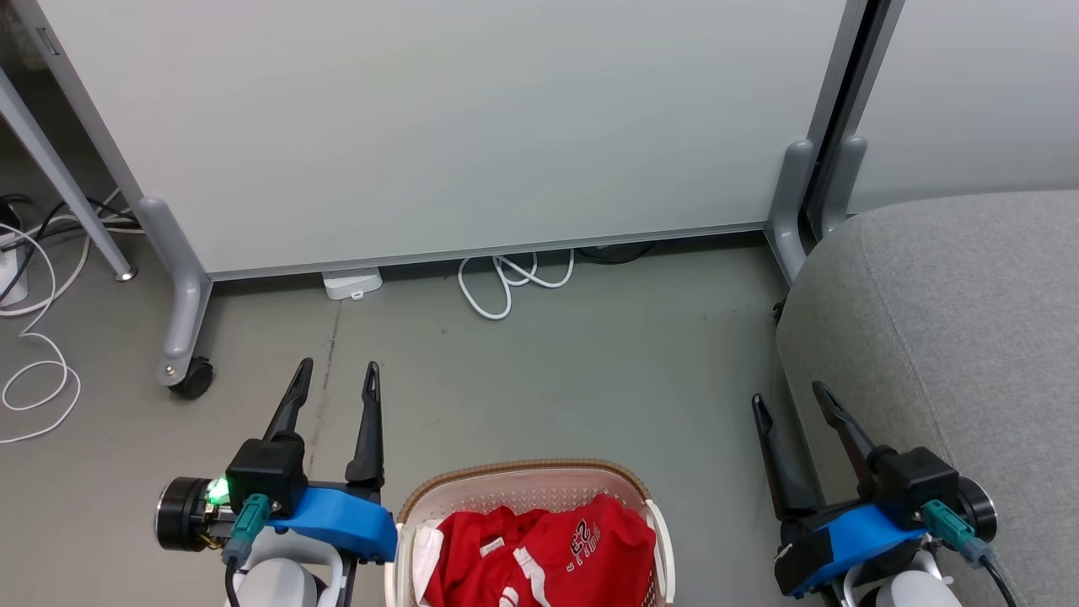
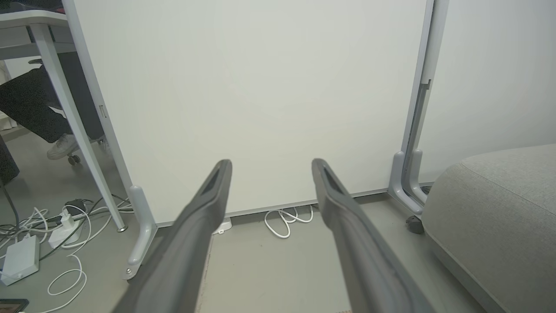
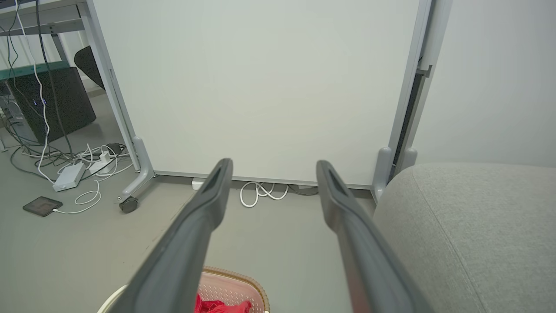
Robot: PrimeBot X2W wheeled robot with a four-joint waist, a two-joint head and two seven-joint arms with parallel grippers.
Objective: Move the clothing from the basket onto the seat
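Red clothing (image 1: pixel 539 548) with white trim lies piled in the cream basket (image 1: pixel 523 475) at the bottom middle of the head view; white printed digits show on top. A corner of the basket (image 3: pixel 236 282) and red clothing (image 3: pixel 219 306) appears in the right wrist view. The grey seat (image 1: pixel 952 337) fills the right side, also seen as the seat (image 2: pixel 499 217) and the seat (image 3: pixel 469 230). My left gripper (image 1: pixel 337 378) hangs open left of the basket. My right gripper (image 1: pixel 791 398) hangs open between basket and seat. Both hold nothing.
A white partition panel (image 1: pixel 438 126) on grey castor feet (image 1: pixel 181 337) stands ahead. White cables (image 1: pixel 506 282) and a power adapter (image 1: pixel 351 282) lie at its base. More cables (image 1: pixel 34 337) and a desk leg (image 1: pixel 63 181) are at the left. A person's foot (image 2: pixel 61 145) shows behind the desk.
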